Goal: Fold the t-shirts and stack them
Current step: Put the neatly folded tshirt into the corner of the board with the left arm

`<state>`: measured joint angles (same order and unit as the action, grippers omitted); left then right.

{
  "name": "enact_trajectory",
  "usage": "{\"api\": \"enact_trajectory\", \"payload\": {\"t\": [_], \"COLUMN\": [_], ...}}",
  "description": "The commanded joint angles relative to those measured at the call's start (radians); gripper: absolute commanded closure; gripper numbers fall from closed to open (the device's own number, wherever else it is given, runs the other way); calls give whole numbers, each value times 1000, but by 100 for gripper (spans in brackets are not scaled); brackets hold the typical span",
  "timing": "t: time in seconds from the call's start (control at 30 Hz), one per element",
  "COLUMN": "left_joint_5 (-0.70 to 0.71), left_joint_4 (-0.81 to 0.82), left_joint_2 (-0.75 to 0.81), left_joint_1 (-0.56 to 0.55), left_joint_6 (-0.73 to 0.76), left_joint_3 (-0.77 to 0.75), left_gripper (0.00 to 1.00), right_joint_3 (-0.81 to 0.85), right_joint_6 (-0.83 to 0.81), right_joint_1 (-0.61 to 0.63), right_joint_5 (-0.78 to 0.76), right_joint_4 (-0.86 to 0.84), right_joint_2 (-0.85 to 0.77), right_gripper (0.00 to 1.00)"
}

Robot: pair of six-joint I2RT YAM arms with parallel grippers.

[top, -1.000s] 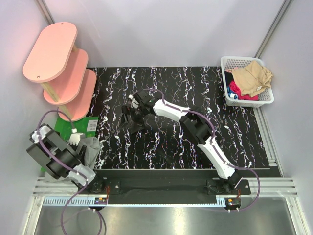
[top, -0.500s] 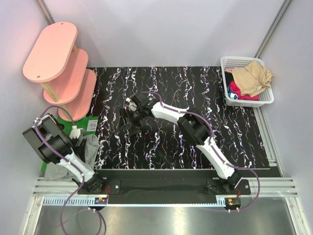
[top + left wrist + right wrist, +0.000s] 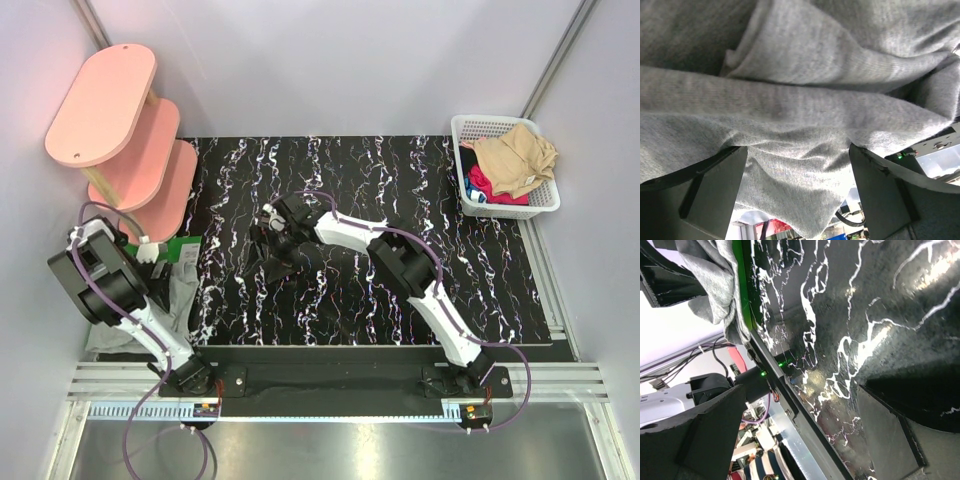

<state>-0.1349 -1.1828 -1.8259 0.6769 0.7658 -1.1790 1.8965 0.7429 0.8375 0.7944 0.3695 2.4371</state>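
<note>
left fingers (image 3: 700, 195) are apart with nothing clamped, and the grey t-shirt (image 3: 790, 115) is bunched in folds right in front of them. right fingers (image 3: 700, 440) are also apart and empty, low over the tabletop (image 3: 400, 180), well apart from the green mat (image 3: 172, 248). The shirt sits crumpled on the mat and drapes over its edge. Risk: closing here likely pinches several layers, so it lifts as a wad, drags the mat, or the hanging part pulls it off.
</note>
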Motion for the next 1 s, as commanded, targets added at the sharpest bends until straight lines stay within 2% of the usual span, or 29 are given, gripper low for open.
{"api": "enact_trajectory", "payload": {"t": [0.0,0.2,0.3,0.4,0.5,0.53,0.63,0.7,0.77,0.87,0.97], "left_joint_5": [-124,-127,-144,-172,-238,-297,-414,-516,-554,-496,-396], "left_joint_4": [141,126,68,-10,-125,-150,-190,-211,-189,-115,-48], "left_joint_2": [31,98,221,382,531,562,669,706,714,683,626], "left_joint_1": [-39,-36,-30,-20,-19,-19,-37,-82,-179,-376,-554], "left_joint_6": [9,32,73,110,122,133,112,72,23,-200,-333], "left_joint_3": [-59,-9,19,-7,-86,-111,-183,-208,-221,-261,-314], "left_gripper": [9,8,1,1,1,1,1,1,1,1,1], "right_joint_3": [-19,-76,-123,-163,-143,-123,-108,-129,-160,-262,-329], "right_joint_6": [6,-5,-23,-78,-187,-216,-316,-350,-343,-313,-315], "right_joint_1": [2,-8,-8,-6,-11,-11,-12,-40,-104,-217,-256], "right_joint_5": [-27,-44,-78,-161,-357,-491,-732,-790,-810,-755,-806], "right_joint_4": [-35,-35,-35,-5,173,212,330,367,378,379,394], "right_joint_2": [-101,-168,-226,-297,-363,-380,-449,-513,-587,-691,-797], "right_gripper": [0,0,0,0,0,0,0,0,0,0,0]}}
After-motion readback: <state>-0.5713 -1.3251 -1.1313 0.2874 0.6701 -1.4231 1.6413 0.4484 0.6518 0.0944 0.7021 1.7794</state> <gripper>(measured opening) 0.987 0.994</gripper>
